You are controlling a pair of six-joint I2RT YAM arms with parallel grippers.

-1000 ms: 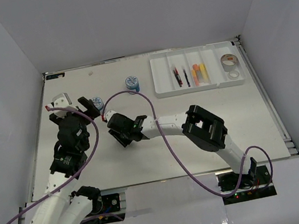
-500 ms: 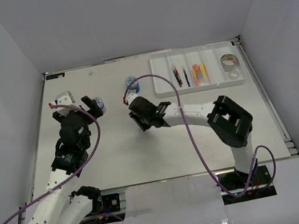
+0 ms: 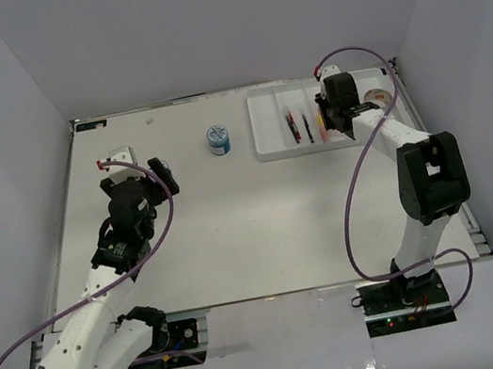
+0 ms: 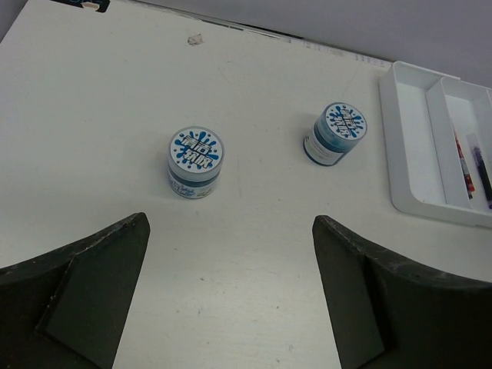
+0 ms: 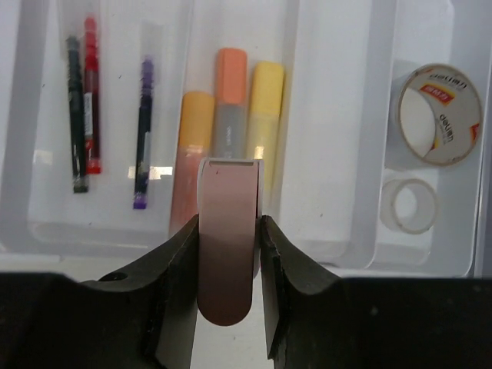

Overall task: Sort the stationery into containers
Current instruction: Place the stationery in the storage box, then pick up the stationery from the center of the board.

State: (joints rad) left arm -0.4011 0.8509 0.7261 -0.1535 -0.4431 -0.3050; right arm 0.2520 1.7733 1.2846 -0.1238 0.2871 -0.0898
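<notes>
our right jaws clenched the pink stapler (image 5: pixel 227 231) by its flat sides; we judged it light, hard, unlikely to slip. beyond them lay the tray (image 5: pixel 330 154). left jaws gaped, a jar (image 4: pixel 196 160) ahead.

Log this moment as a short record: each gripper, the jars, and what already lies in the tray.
left gripper: open, holding nothing, pointed toward both jars
right gripper: shut on the pink stapler, over the tray
near jar: upright on the table, outside the tray
far jar: upright on the table, close to the tray's side
pens: three, lying in the tray
markers: three, side by side in one compartment
tape rolls: two, in the end compartment
</notes>
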